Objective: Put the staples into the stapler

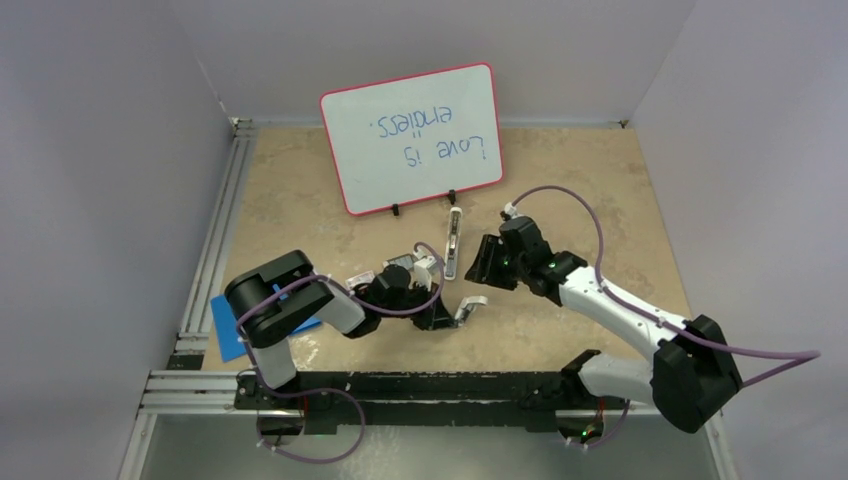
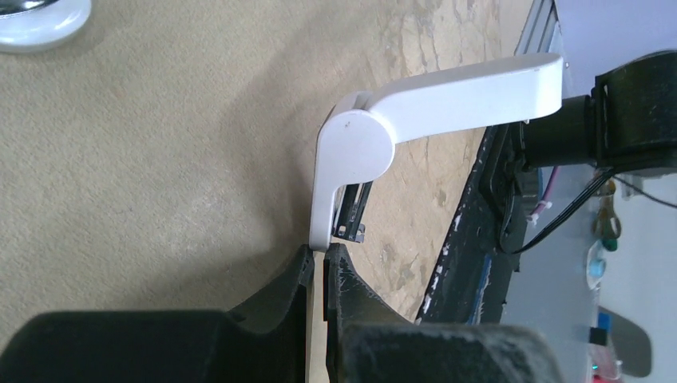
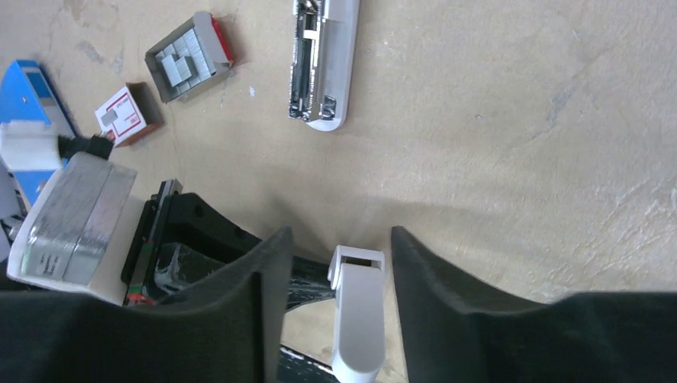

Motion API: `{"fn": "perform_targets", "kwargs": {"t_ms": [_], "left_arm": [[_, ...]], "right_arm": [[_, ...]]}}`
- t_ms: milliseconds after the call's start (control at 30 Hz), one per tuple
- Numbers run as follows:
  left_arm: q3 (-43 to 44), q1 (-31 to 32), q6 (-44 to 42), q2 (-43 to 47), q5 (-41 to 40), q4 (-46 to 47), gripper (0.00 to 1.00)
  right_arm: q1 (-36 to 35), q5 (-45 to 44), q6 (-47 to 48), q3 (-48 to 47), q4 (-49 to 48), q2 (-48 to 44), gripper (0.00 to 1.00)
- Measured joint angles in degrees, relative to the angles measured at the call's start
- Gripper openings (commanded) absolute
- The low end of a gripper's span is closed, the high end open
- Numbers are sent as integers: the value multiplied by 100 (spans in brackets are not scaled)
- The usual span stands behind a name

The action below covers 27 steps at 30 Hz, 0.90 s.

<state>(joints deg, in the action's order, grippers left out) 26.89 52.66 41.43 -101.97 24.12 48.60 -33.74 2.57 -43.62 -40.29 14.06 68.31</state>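
Right wrist view showed the stapler (image 3: 323, 64) lying channel-up straight ahead of the right gripper (image 3: 339, 233), the nearer one, its long axis pointing back at the fingers, with the staples (image 3: 185, 57) just left. That gripper's jaws stood apart, a bent white piece (image 3: 357, 319) between them; the left gripper (image 2: 322, 251) was clamped on that piece's end.

whiteboard (image 1: 410, 138) handwritten upside down "Love is endless.", red box (image 3: 128, 114) label illegible
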Motion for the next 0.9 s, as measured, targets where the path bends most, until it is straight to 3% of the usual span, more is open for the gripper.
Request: {"fn": "perform_targets", "kwargs": {"t_ms": [133,233,600,900], "left_arm": [[94,0,455,0,-31,-216,0],[201,0,798,-2,-79,-450,0],[579,2,1921,-317,-205,-704,0],[629,15,2116,-354,-282,-748,0]], "right_arm": [[0,61,66,57,-181,-24,71],[0,103,125,203,-280,-96,75],[0,-293,-225,1001,-859,-247,72],[-127,-328,-442,1167,-1130,-293,65]]}}
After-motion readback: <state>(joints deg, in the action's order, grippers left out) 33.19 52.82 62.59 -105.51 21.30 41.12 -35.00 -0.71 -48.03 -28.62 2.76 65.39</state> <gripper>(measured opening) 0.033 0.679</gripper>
